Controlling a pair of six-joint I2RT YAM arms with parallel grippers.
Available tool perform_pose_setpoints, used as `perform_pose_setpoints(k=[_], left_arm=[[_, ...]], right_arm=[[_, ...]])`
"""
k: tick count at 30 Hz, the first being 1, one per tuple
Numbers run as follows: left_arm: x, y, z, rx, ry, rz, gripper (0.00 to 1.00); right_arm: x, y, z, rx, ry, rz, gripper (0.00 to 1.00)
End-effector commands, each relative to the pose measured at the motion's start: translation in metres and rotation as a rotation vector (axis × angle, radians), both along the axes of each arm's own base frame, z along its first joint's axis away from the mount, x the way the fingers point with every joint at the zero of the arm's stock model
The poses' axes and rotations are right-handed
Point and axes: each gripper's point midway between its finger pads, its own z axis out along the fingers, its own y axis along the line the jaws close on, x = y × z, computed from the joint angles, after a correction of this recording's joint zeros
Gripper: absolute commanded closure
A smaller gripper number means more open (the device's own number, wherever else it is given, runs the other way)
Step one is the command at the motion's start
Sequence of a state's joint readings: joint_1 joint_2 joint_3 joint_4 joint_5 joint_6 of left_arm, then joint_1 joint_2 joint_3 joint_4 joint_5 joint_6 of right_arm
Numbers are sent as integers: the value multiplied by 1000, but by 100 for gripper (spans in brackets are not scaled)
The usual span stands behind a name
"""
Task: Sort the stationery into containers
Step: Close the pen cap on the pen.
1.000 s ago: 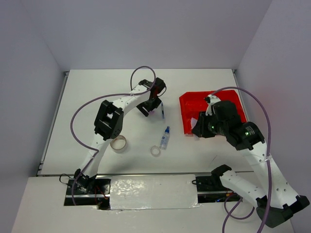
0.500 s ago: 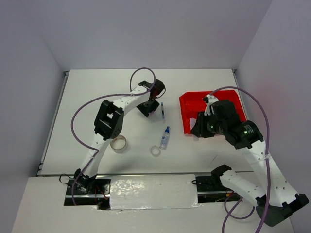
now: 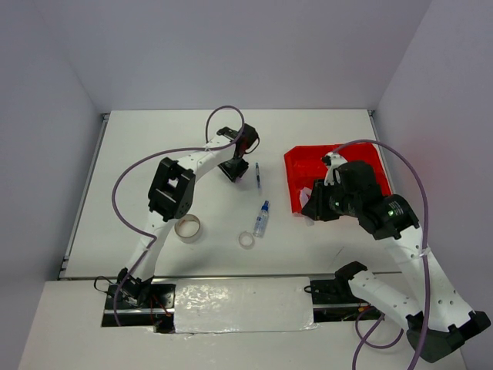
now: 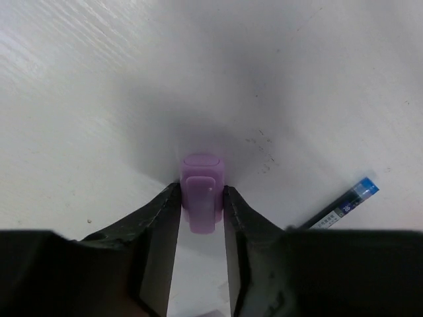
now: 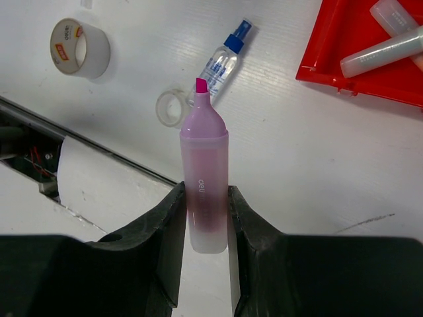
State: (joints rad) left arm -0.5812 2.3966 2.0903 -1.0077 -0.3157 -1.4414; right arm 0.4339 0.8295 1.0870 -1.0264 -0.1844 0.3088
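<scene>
**Both pincers closed on stationery near the red tray**

Left pincer point(image 4: 201, 193) clenched on a purple highlighter cap, with a finger pressed to each side, low over the white table point(image 4: 99, 79). A dark pen point(image 4: 338, 209) lies near it. Right pincer point(image 5: 205, 190) grasps a pink highlighter point(image 5: 205, 152), tip bare, above the table just outside the red tray point(image 5: 332, 33), which holds 2 pale markers point(image 5: 383, 51). Blue-capped bottle point(image 5: 221, 61), clear tape ring point(image 5: 173, 107) and beige tape roll point(image 5: 79, 46) lie on the table
</scene>
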Motion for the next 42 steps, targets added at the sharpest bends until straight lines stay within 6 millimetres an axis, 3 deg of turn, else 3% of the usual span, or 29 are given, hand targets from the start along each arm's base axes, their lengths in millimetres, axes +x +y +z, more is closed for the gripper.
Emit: perform_pose_setpoints(k=[1, 2, 3, 5, 6, 8, 11, 12, 14, 15, 16, 17, 18, 19, 20, 21, 22, 23, 24, 25, 26, 27, 30, 33, 36, 38, 42], left_arm=[[-6, 11, -27, 41, 63, -19, 60], [-7, 10, -28, 41, 66, -24, 63], [-8, 10, -29, 38, 73, -38, 76], [-10, 8, -28, 38, 82, -52, 87], [-10, 8, -27, 38, 84, -58, 100], [-13, 5, -23, 24, 85, -95, 100], [-9, -14, 10, -41, -23, -211, 100], [-5, -19, 41, -77, -94, -244, 100], [-11, -32, 63, -140, -154, -370, 100], [-3, -45, 84, -199, -244, -410, 100], [-5, -50, 128, -262, -342, -450, 100], [-18, -55, 134, -316, -348, -505, 100], [-18, -62, 185, -391, -490, -538, 100], [-23, -65, 205, -438, -546, -571, 100], [-35, -65, 208, -472, -562, -596, 100], [-47, -71, 265, -575, -717, -648, 100], [-57, -70, 266, -612, -744, -668, 100], [-77, -67, 310, -685, -851, -717, 100], [-85, -68, 347, -744, -986, -750, 100], [-109, -61, 369, -808, -1051, -786, 100], [-119, -58, 403, -862, -1181, -816, 100], [-131, -55, 407, -882, -1184, -832, 100], [-172, -36, 483, -912, -1427, -938, 100], [-220, -24, 538, -978, -1572, -1093, 100], [-259, -13, 566, -1044, -1659, -1208, 100], [-273, -10, 567, -1084, -1661, -1258, 99], [-296, -3, 566, -1079, -1673, -1347, 99]], right_arm=[[1, 5, 10, 37, -41, 17, 100], [1, 5, 10, 38, -42, 19, 100], [1, 5, 11, 38, -43, 21, 100], [1, 6, 10, 38, -43, 24, 100], [1, 6, 9, 40, -44, 28, 100], [-2, 13, 8, 64, -47, 78, 100], [-7, 28, 8, 120, -58, 175, 100], [-5, 31, 9, 135, -77, 187, 100], [-11, 37, 7, 168, -82, 228, 100], [-10, 42, 12, 195, -113, 248, 100], [-10, 46, 13, 218, -121, 261, 100], [-19, 53, 14, 271, -109, 299, 100], [-17, 60, 23, 314, -141, 324, 100], [-20, 65, 26, 351, -141, 343, 100], [-22, 70, 27, 400, -109, 333, 100], [-19, 76, 38, 441, -149, 338, 100], [-20, 80, 41, 484, -123, 314, 100], [-15, 83, 57, 526, -186, 305, 100], [-15, 86, 65, 560, -206, 297, 100], [-18, 90, 74, 616, -192, 281, 100], [-17, 95, 96, 692, -233, 273, 100], [-17, 97, 105, 710, -271, 290, 100], [-27, 113, 151, 842, -310, 343, 100], [-36, 126, 195, 927, -372, 379, 100], [-48, 135, 234, 1006, -426, 423, 100], [-60, 135, 263, 1075, -470, 461, 100], [-64, 143, 283, 1070, -479, 497, 100]])
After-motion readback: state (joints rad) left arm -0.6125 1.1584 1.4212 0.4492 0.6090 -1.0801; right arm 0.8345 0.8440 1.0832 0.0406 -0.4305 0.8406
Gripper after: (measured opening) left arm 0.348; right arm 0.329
